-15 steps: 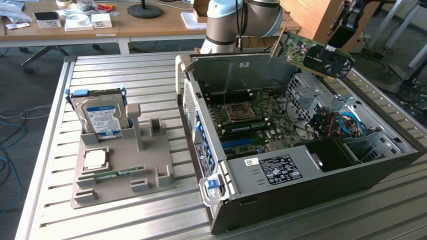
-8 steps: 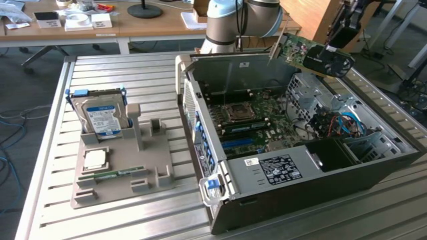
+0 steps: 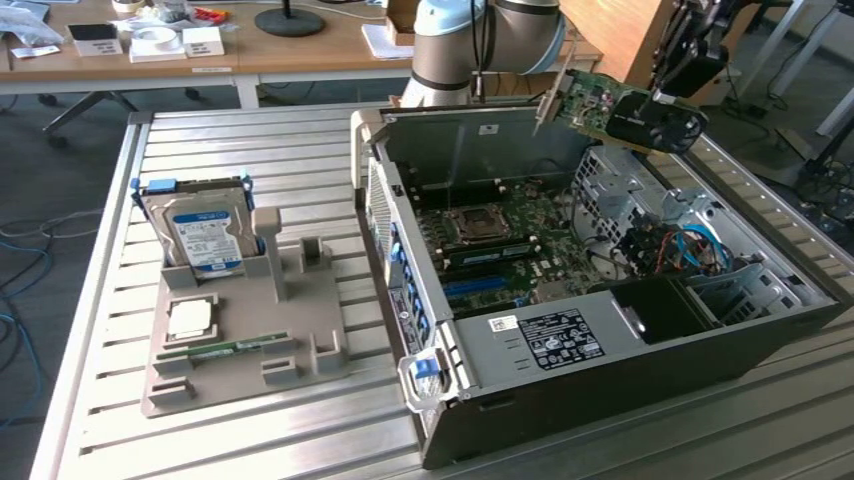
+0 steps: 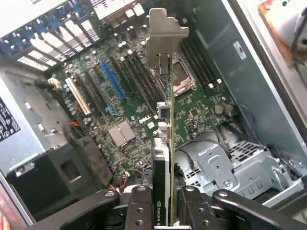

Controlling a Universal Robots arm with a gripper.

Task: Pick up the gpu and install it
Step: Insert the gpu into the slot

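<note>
The gpu point(image 3: 617, 108), a green-and-black card with a pale metal bracket on one end, hangs tilted in the air above the back right corner of the open computer case point(image 3: 587, 345). My gripper point(image 3: 661, 100) is shut on its dark end. In the wrist view the gpu point(image 4: 164, 139) appears edge-on, bracket pointing away from me, clamped between my two black fingers point(image 4: 140, 208) of the gripper point(image 4: 164, 213). Below it lies the green motherboard point(image 4: 201, 112) with its blue expansion slot point(image 4: 112, 81) and black slots alongside. The card is well above the board and touches nothing.
On the exterior view's left a grey holder tray point(image 3: 300, 345) carries a silver hard drive point(image 3: 203, 232), a square processor point(image 3: 190, 318) and a narrow green memory stick point(image 3: 227, 350). The drive cage and cables point(image 3: 674, 245) fill the case's right side. A wooden desk point(image 3: 267, 55) stands behind.
</note>
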